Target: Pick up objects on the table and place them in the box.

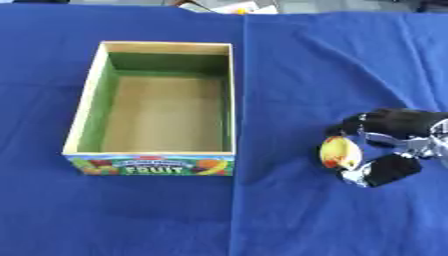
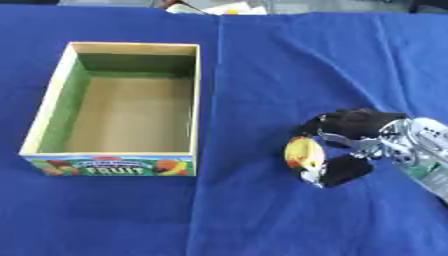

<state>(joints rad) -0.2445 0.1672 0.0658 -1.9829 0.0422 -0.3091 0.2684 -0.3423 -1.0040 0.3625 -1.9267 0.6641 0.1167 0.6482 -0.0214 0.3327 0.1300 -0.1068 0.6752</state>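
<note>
One wooden box (image 1: pixel 83 112) sits open at centre left on the blue cloth (image 1: pixel 332 65), nothing between it and the right hand (image 2: pixel 367 132) at lower right, whose fingers and thumb curl around a yellow-red fruit (image 1: pixel 339 152).

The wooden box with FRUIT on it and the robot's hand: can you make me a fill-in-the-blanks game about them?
1. The open wooden box with green inner walls has ____ inside it.
2. The black right hand is curled round a yellow and ____ round fruit.
3. The fruit is to the ____ of the box.
4. Everything sits on a ____ cloth.

Missing words: nothing; red; right; blue
</note>
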